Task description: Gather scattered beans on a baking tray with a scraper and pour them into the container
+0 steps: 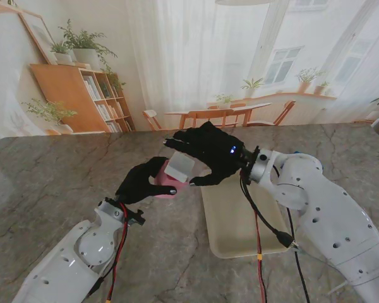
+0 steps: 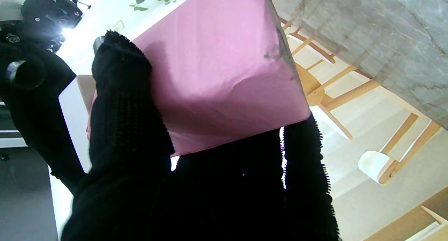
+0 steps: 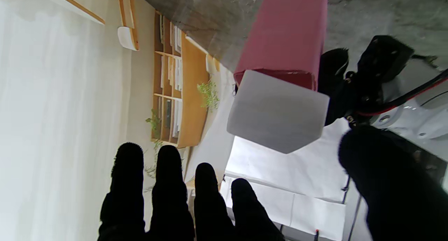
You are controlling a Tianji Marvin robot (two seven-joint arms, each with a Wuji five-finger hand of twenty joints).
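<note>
My left hand [image 1: 139, 181] is shut on a pink box-shaped container [image 1: 167, 188], held tilted above the table just left of the cream baking tray [image 1: 240, 222]. A white flat scraper [image 1: 180, 166] sticks out of the container's top. My right hand [image 1: 211, 151] hovers over it with fingers spread and thumb apart, touching nothing. In the left wrist view the container [image 2: 217, 76] fills the upper middle of the frame, and the scraper [image 2: 71, 115] shows beside it. The right wrist view shows the scraper [image 3: 276, 115] in front of the container [image 3: 283, 38], beyond my extended fingers [image 3: 168, 192]. No beans are visible.
The tray lies on the marble table [image 1: 63, 183] under my right forearm, its long side running away from me. Cables [image 1: 259, 227] hang from the right wrist across the tray. A printed room backdrop stands behind the table's far edge.
</note>
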